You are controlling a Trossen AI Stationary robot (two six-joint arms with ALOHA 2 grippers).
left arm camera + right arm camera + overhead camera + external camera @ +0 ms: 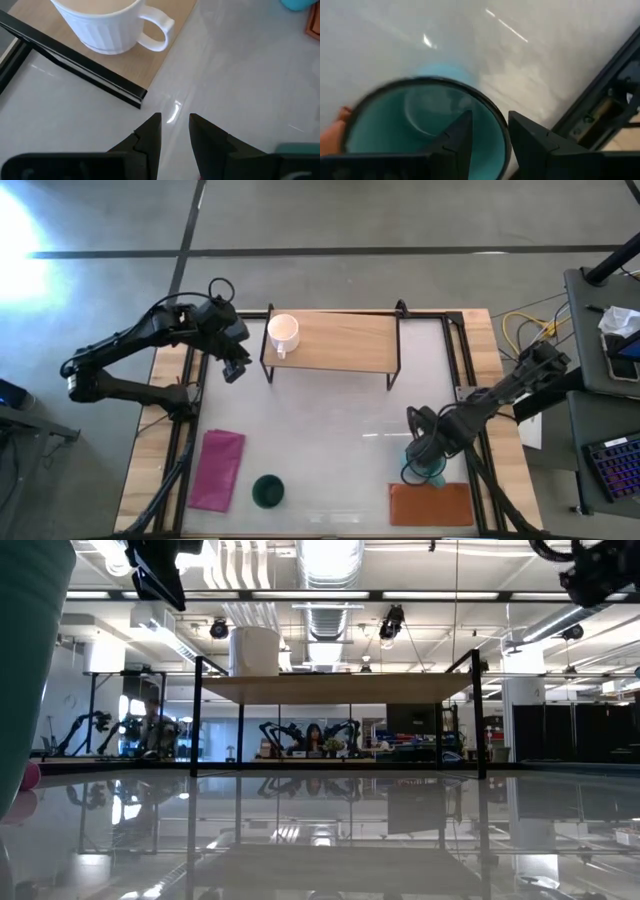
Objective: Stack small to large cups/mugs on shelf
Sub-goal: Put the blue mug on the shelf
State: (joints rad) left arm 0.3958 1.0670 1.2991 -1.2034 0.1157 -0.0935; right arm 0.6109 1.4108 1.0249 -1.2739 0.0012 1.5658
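Observation:
The small white mug stands on its base at the left end of the light-wood shelf, also in the left wrist view. My left gripper hovers open beside that end of the shelf, touching nothing. My right gripper is at the teal mug by the table's near right corner, seen from above in the right wrist view. The dark green cup stands upright near the near edge and looms at the low view's left. My right gripper is still part open at the teal mug's rim, one finger inside the mug and the other outside its wall. The fingers come from above, pointing down. The mug's mouth faces up; whether its base is off the table, I cannot tell.
A pink cloth lies flat near the left near corner, beside the green cup. A brown-orange mat lies just nearer than the teal mug. The shelf's black legs stand next to my left gripper. Bare tabletop lies between shelf and near edge.

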